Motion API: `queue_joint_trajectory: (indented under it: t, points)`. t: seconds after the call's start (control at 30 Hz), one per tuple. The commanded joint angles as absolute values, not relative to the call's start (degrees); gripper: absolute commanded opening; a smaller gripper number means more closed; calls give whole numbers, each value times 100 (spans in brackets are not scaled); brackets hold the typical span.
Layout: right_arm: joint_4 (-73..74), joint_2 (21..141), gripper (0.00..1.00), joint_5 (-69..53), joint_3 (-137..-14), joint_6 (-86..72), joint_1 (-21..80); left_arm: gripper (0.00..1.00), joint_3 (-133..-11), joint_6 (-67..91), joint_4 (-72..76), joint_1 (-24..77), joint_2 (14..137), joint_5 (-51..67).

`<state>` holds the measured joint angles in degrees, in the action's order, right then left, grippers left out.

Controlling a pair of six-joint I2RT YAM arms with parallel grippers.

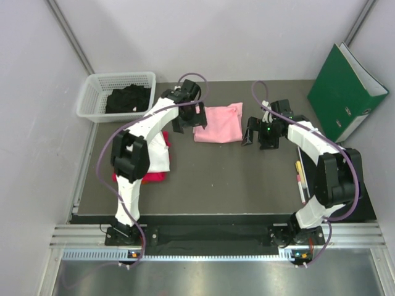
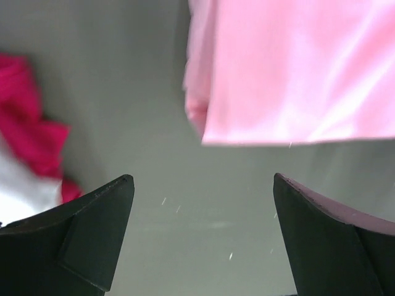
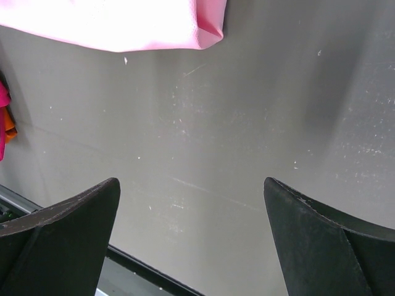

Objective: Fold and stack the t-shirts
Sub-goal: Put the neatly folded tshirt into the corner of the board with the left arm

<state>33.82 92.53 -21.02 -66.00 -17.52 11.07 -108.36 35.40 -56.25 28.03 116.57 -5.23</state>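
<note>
A folded light pink t-shirt (image 1: 219, 123) lies on the dark table between my two grippers; it also shows in the left wrist view (image 2: 290, 68) and the right wrist view (image 3: 123, 21). My left gripper (image 1: 186, 122) is open and empty, just left of it. My right gripper (image 1: 254, 134) is open and empty, just right of it. A stack with a white t-shirt (image 1: 159, 153) on a magenta-red one (image 1: 154, 177) lies at the left, partly under my left arm; both show in the left wrist view, the white (image 2: 21, 191) and the magenta-red (image 2: 31, 132). A black t-shirt (image 1: 128, 98) lies in the basket.
A white mesh basket (image 1: 92, 92) stands at the back left. A green binder (image 1: 345, 89) leans at the back right. Small pink and yellow markers (image 1: 300, 176) lie near the right arm. A sliver of orange cloth (image 3: 8, 123) shows at the right wrist view's left edge.
</note>
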Motion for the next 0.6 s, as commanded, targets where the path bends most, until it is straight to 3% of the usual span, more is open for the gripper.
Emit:
queue_joint_trajectory:
  t: [0.0, 0.13, 0.57]
  points:
    - [3208, 9246, 100, -2057, -6557, -1626, 1055, 98, -11066, 3551, -4774, 2575, 12313, 333]
    - [3217, 9176, 100, -2013, -6425, -1600, 1037, 99, -10556, 3708, -3869, 2347, 12287, 762]
    - [3252, 9193, 100, -2065, -6407, -1608, 923, 99, -10547, 3929, -3428, 1969, 13244, 1766]
